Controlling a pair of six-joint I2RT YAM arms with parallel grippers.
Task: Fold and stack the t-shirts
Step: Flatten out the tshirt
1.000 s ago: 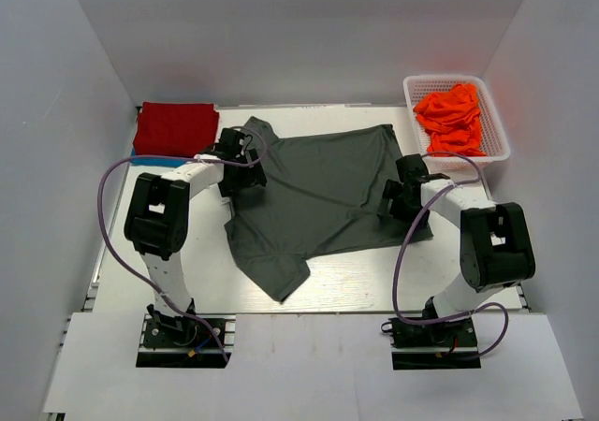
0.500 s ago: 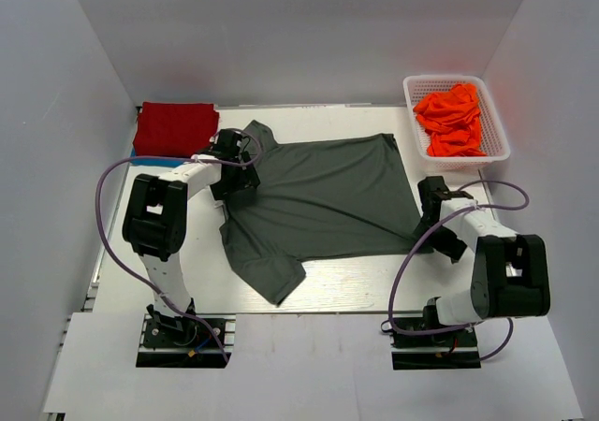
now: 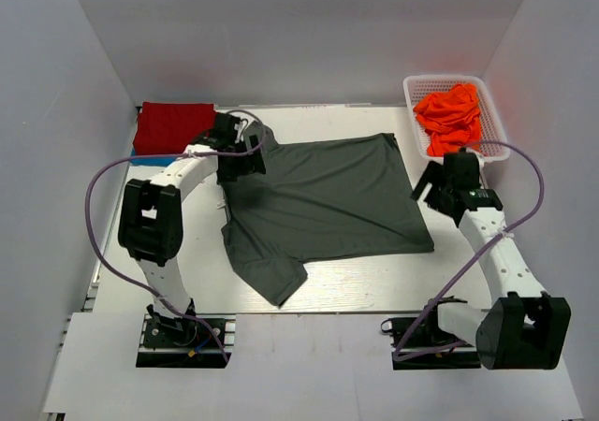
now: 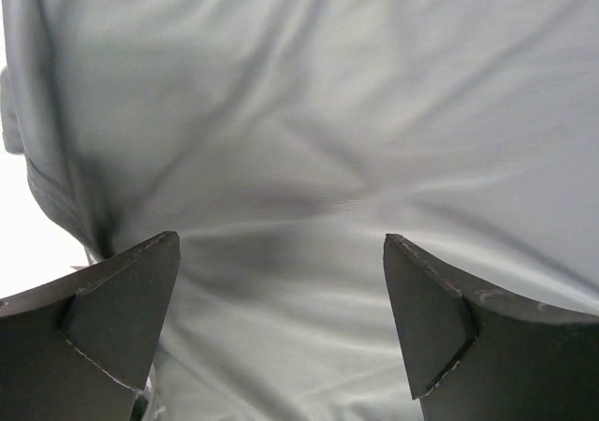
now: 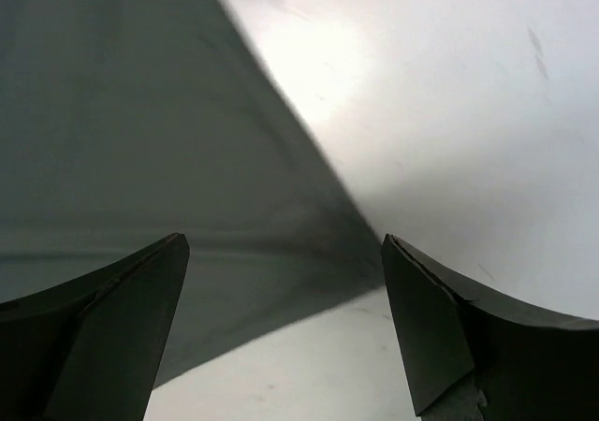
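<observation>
Top external: the charcoal-grey t-shirt (image 3: 323, 196) lies spread flat on the table (image 3: 374, 276), one sleeve pointing toward the near edge.
- Red t-shirt (image 3: 174, 127): folded, beyond the grey shirt's far-left corner and apart from it. A sliver of blue t-shirt (image 3: 154, 160) shows under its near edge.
- Orange t-shirts (image 3: 449, 117): heaped in the white basket (image 3: 491, 122), beyond the grey shirt's far-right corner.
- Left gripper (image 3: 245, 150): over the grey shirt's far-left part, by the collar.
- Right gripper (image 3: 432, 185): at the grey shirt's right edge, between that edge and the basket.
- How wide either pair of jaws stands is hard to judge from this view.

Left wrist: the left gripper (image 4: 281, 240) has its jaws spread wide with nothing between them.
- Grey shirt (image 4: 328, 112): fills nearly the whole view below the fingers, with soft creases running across it.
- Table: a bare white patch (image 4: 28, 243) shows past the shirt's edge at the left.
- Contact between fingertips and cloth cannot be told.

Right wrist: the right gripper (image 5: 284, 240) also has its jaws wide apart and holds nothing.
- Grey shirt (image 5: 122, 140): covers the left part of the view. Its straight edge runs diagonally down to a corner that lies between the two fingers.
- Table (image 5: 449, 112): bare beyond that edge, and again in front of the corner.
</observation>
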